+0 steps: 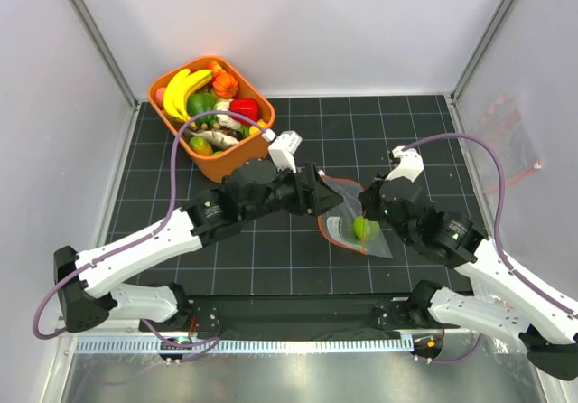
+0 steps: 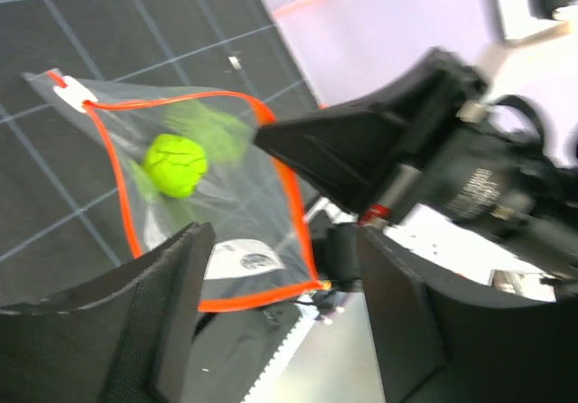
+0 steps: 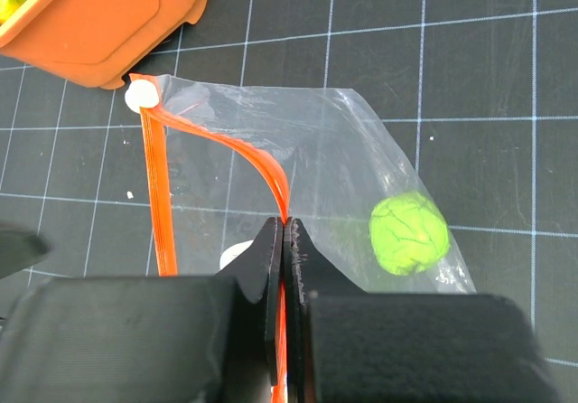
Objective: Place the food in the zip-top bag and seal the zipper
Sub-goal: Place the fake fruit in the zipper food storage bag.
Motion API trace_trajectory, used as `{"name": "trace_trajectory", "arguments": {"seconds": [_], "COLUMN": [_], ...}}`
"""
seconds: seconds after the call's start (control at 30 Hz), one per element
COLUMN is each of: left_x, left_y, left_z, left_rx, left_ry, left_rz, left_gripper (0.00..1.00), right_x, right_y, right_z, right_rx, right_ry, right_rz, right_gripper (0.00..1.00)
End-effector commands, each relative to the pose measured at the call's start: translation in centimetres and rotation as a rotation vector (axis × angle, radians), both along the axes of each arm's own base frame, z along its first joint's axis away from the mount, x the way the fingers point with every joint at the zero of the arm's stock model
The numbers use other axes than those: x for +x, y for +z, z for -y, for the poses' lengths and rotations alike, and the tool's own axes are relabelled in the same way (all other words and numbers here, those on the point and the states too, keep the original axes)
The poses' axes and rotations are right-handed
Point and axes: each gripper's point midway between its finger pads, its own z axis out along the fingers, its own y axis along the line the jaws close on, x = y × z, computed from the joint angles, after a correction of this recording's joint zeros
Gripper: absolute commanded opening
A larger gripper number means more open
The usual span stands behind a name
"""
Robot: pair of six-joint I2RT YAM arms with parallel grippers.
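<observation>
The zip-top bag (image 1: 377,241) hangs above the dark grid mat between my two arms, its mouth spread open. A lime-green food piece (image 3: 408,233) sits inside it, also visible in the left wrist view (image 2: 175,164). My right gripper (image 3: 285,227) is shut on one lip of the red-orange zipper (image 3: 155,186), holding it up off the other lip. The zipper's white tab (image 3: 138,94) is at the far end. My left gripper (image 2: 284,304) hovers open just over the bag's mouth (image 2: 271,141), with the other lip between its fingers. More food (image 1: 212,105) fills the orange tub.
The orange tub (image 1: 237,161) stands at the back left, close behind the left wrist, and appears in the right wrist view (image 3: 99,14). Purple cables (image 1: 492,173) loop over both arms. White walls enclose the mat on three sides.
</observation>
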Motion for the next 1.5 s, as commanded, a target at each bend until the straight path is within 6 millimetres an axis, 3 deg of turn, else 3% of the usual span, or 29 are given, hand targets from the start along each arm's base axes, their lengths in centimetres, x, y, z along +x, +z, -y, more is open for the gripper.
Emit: {"name": "trace_trajectory", "arguments": {"seconds": [0.0, 0.1, 0.13, 0.17, 0.2, 0.6, 0.73, 0.77, 0.8, 0.83, 1.23, 1.3, 1.33, 1.37, 1.47], "left_x": [-1.3, -2.0, -2.2, -2.3, -2.6, -3.9, -2.7, -2.3, -2.3, -2.2, -1.0, -0.8, -0.7, -0.3, 0.1], "left_y": [2.7, 3.3, 3.4, 3.6, 3.7, 5.2, 5.7, 5.2, 5.1, 5.6, 4.7, 4.2, 4.5, 4.3, 4.0], "left_z": [-0.1, -0.3, -0.3, -0.4, -0.3, -0.6, -0.8, -0.7, -0.8, -0.7, -1.0, -1.4, -1.8, -2.0, -2.7], "left_rx": [-0.095, -0.116, -0.119, -0.122, -0.126, -0.264, -0.344, -0.350, -0.363, -0.396, -0.415, -0.383, -0.382, -0.374, -0.367], "left_ry": [-0.062, -0.091, -0.103, -0.107, -0.123, -0.229, -0.216, -0.210, -0.218, -0.219, -0.204, -0.172, -0.157, -0.124, -0.084], "left_rz": [-0.002, -0.005, -0.005, -0.001, 0.001, -0.017, -0.082, -0.108, -0.127, -0.148, -0.202, -0.194, -0.193, -0.202, -0.216], "left_gripper": [0.67, 0.54, 0.37, 0.29, 0.01, 0.01, 0.01, 0.06, 0.29, 0.35, 0.48, 0.63, 0.75, 0.98, 1.00], "right_x": [0.2, 0.1, 0.0, 0.0, 0.0, 0.0, -0.1, -0.2, -0.1, -0.1, -0.3, -0.2, -0.3, -0.3, -0.3], "right_y": [0.6, 0.8, 0.8, 0.8, 0.8, 1.1, 1.0, 1.0, 0.9, 0.9, 1.0, 1.0, 1.0, 1.0, 1.0], "right_z": [0.5, 0.7, 0.7, 0.7, 0.7, 0.9, 0.9, 1.0, 1.0, 0.9, 1.2, 1.2, 1.2, 1.2, 1.2], "right_rx": [0.020, 0.024, 0.026, 0.023, 0.024, 0.018, 0.020, 0.019, 0.018, 0.021, 0.020, 0.019, 0.021, 0.022, 0.024], "right_ry": [-0.031, -0.031, -0.032, -0.030, -0.030, -0.032, -0.032, -0.029, -0.031, -0.031, -0.036, -0.035, -0.033, -0.034, -0.034], "right_rz": [0.023, 0.027, 0.026, 0.027, 0.028, 0.032, 0.030, 0.030, 0.029, 0.028, 0.033, 0.033, 0.032, 0.033, 0.032], "right_gripper": [0.01, 0.01, 0.01, 0.01, 0.01, 0.01, 0.01, 0.01, 0.01, 0.01, 0.01, 0.01, 0.01, 0.01, 0.01]}}
